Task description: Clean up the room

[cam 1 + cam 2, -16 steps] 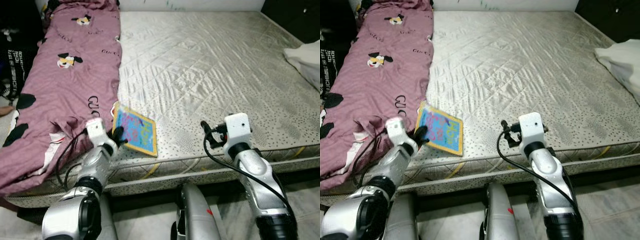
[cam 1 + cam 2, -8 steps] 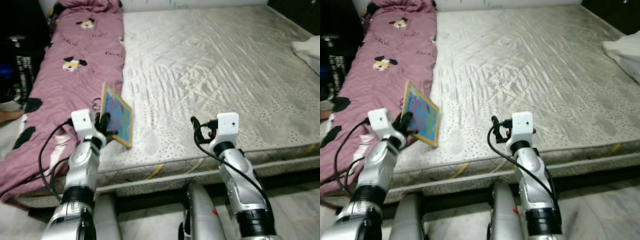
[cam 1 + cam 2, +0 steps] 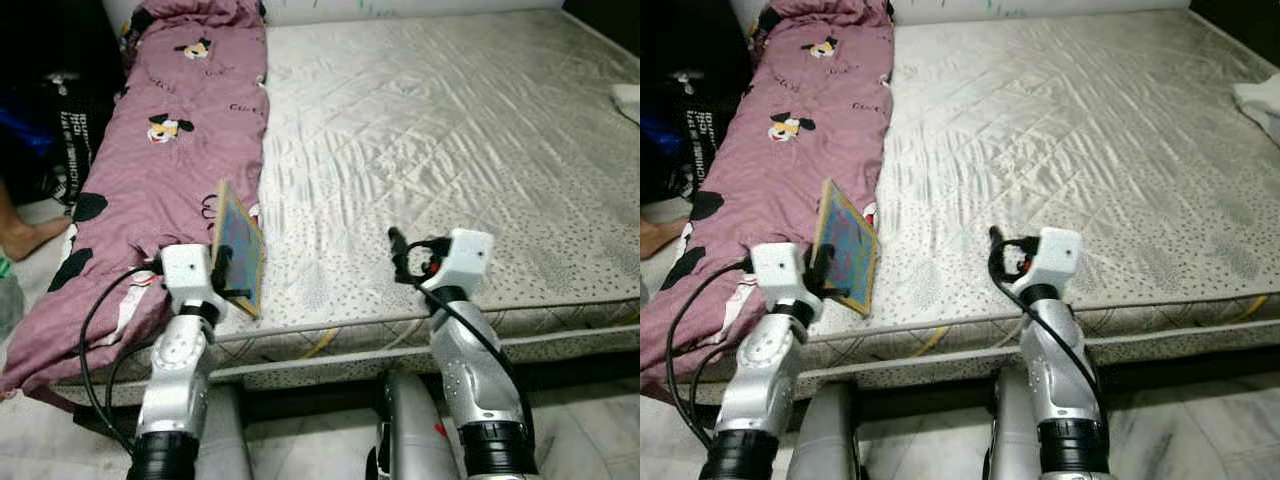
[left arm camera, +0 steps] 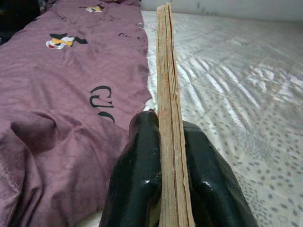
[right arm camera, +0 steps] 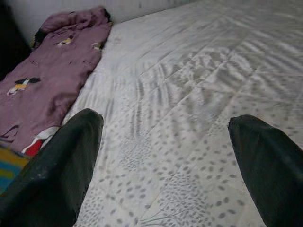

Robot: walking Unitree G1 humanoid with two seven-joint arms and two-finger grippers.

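Note:
A thin picture book (image 3: pixel 240 248) with a yellow border and a blue cover stands on edge above the near left part of the mattress (image 3: pixel 450 130). My left gripper (image 3: pixel 226 277) is shut on the book's lower edge. In the left wrist view the book (image 4: pixel 169 94) runs edge-on between the two black fingers (image 4: pixel 139 161). My right gripper (image 3: pixel 397 255) hovers open over the mattress's front edge, with nothing between its fingers (image 5: pixel 61 161).
A pink cartoon-print blanket (image 3: pixel 165 140) lies along the left side of the bed. Dark bags (image 3: pixel 60 120) and a person's bare foot (image 3: pixel 22 238) are on the floor at the left. A white cloth (image 3: pixel 628 96) lies at the far right edge.
My left gripper has lifted the book off the mattress and tipped it from flat to standing on edge. The camera has shifted, so the bed sits differently in view.

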